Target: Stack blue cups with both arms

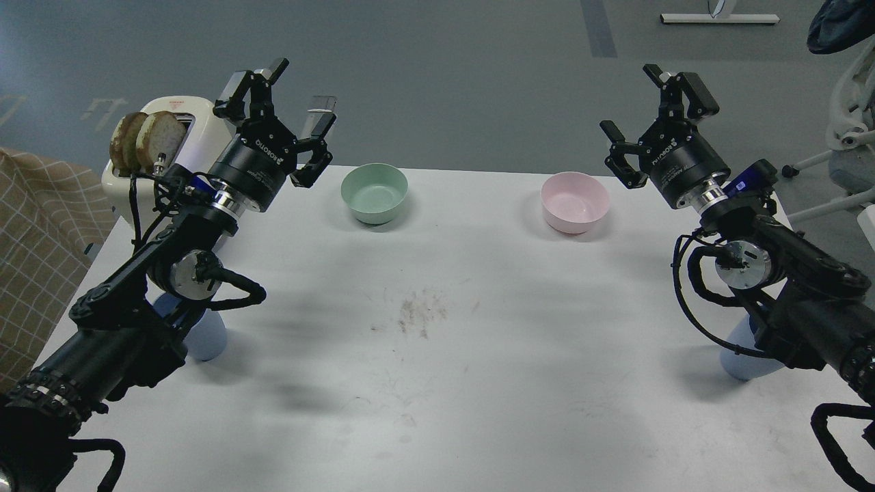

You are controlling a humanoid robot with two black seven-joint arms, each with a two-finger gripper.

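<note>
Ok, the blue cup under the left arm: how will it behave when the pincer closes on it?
The blue cup looks like thin plastic, so it is probably light and may flex under a hard squeeze. Its smooth, tapered wall could slip upward or downward in the grip. It is mostly hidden by the arm, so a sideways nudge might tip it.

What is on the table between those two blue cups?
Nothing stands between the left blue cup and the right blue cup: the head view shows bare white table, with only a brownish smudge slightly beyond that line.
</note>
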